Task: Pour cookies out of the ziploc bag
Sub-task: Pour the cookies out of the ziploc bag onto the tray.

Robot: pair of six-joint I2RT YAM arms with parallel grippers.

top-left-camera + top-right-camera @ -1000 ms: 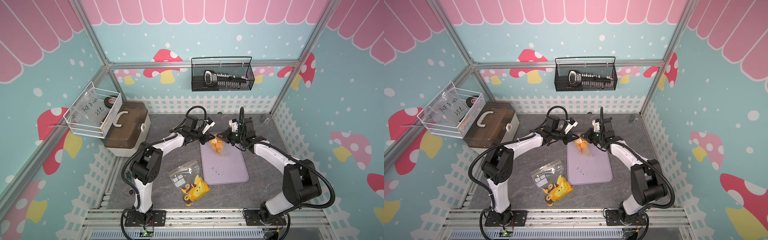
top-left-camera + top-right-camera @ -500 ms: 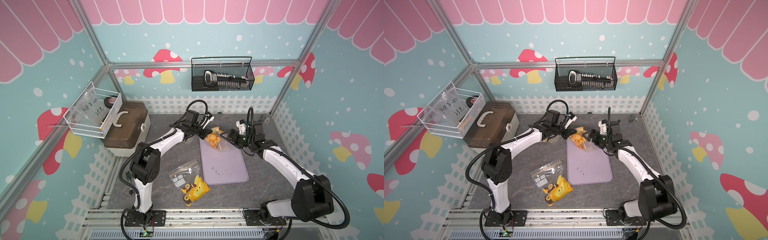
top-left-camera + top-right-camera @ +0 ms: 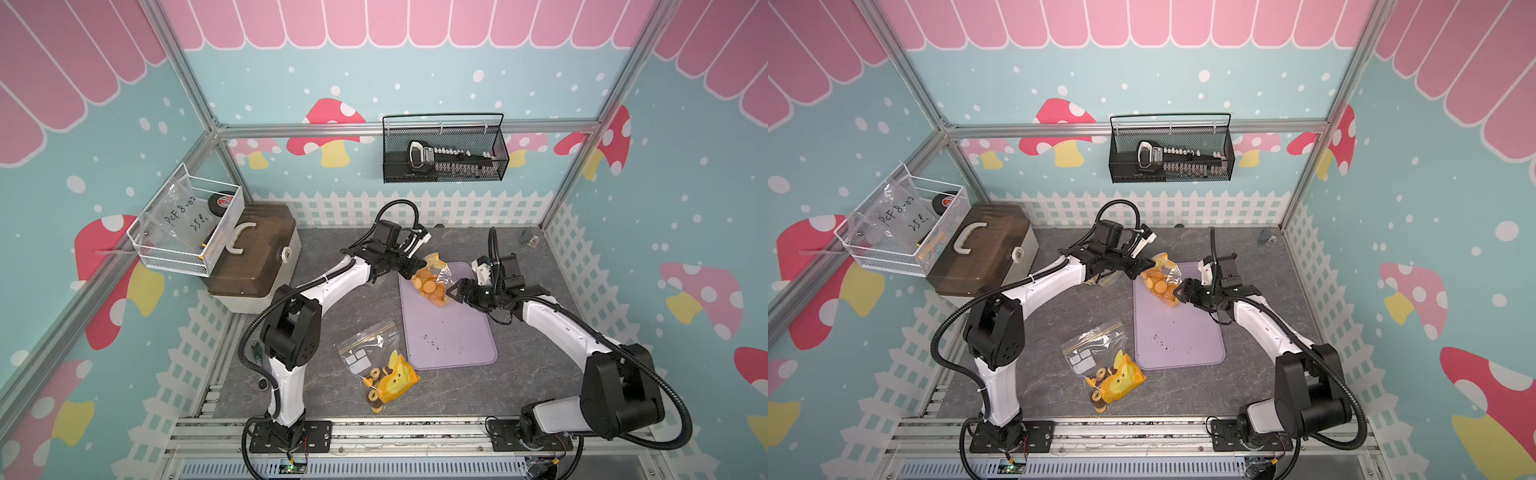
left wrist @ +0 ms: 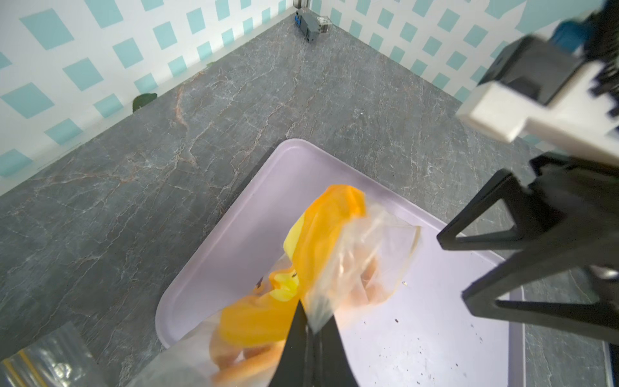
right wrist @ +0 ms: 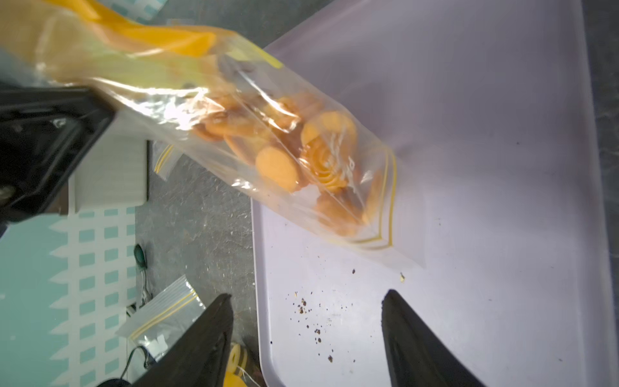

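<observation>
A clear ziploc bag hangs tilted over the far end of the purple tray. My left gripper is shut on its upper corner; the left wrist view shows the plastic pinched at the left gripper. Orange round cookies are heaped at the bag's lower zip end, with a yellow-orange packet at its upper end. My right gripper is open beside that lower end, not touching it. In the right wrist view the right gripper holds nothing. Only dark crumbs lie on the tray.
A second ziploc bag with ring cookies and a yellow packet lies on the grey table left of the tray's near end. A brown toolbox and a white wire basket stand at the back left. A black mesh basket hangs on the back wall.
My right gripper has let go of the bag, opened and drawn back to the right. The left gripper keeps its grip, and the bag now hangs from it alone.
</observation>
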